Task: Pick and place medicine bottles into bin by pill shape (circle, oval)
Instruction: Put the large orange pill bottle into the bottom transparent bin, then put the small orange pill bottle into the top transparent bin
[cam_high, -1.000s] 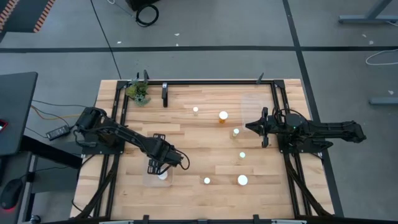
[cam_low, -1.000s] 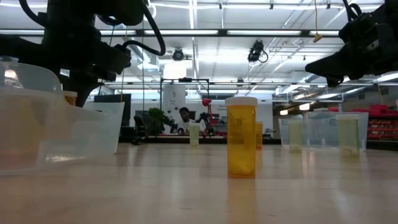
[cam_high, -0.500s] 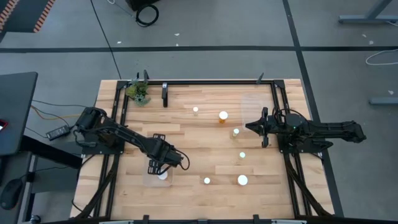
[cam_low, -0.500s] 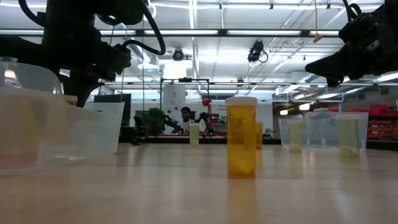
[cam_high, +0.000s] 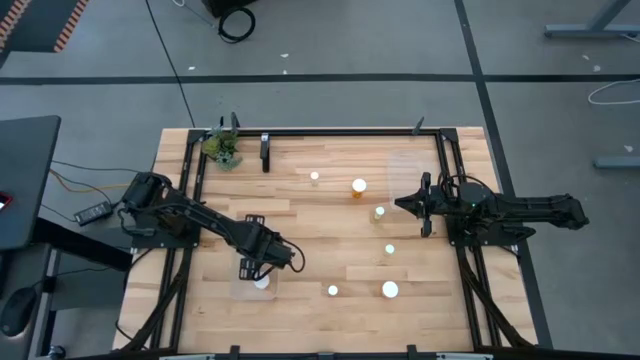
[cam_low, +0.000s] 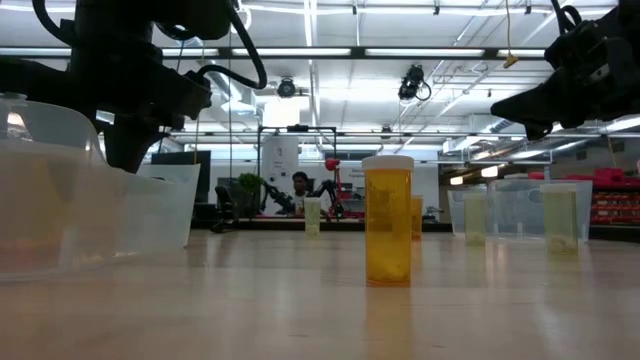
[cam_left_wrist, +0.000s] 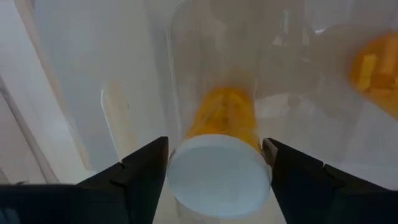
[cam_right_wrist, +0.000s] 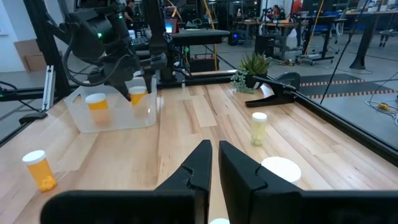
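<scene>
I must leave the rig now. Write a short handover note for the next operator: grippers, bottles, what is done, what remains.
Left gripper: inside the clear bin at the table's front left, fingers on either side of a white-capped bottle; whether they grip it or have let go cannot be told.
Right gripper: shut, empty, waiting at the right side.
Done: one other bottle stands in that bin.
Left: six bottles on the table, among them the wide-capped ones and. A second clear bin at the back right looks empty.
</scene>
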